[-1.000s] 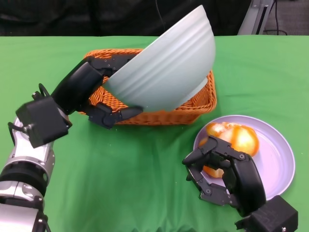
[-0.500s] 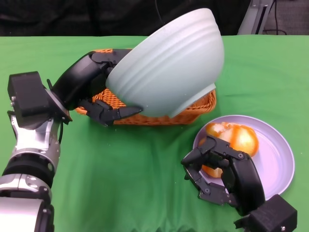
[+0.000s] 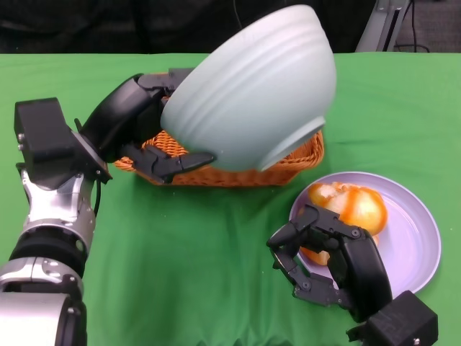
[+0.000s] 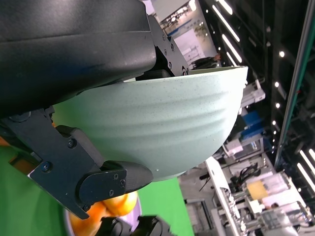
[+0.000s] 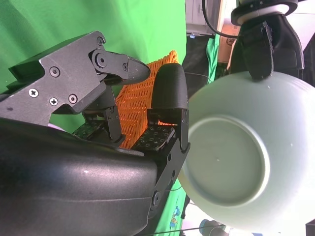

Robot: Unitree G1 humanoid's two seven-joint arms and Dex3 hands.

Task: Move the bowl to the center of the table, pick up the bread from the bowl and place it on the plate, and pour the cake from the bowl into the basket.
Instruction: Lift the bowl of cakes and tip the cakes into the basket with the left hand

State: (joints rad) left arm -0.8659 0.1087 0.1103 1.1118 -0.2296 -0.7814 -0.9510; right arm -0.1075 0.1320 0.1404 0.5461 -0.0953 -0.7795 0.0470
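Pale-green bowl point(image 3: 252, 90) tipped over the basket point(image 3: 299, 160) to dump cake; our left hand point(image 3: 137, 126) fingers clamp its rim.

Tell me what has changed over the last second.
The left hand, still gripping the bowl, has tipped it further over the basket, its underside turned more towards the camera. The right hand stays beside the bread on the plate.
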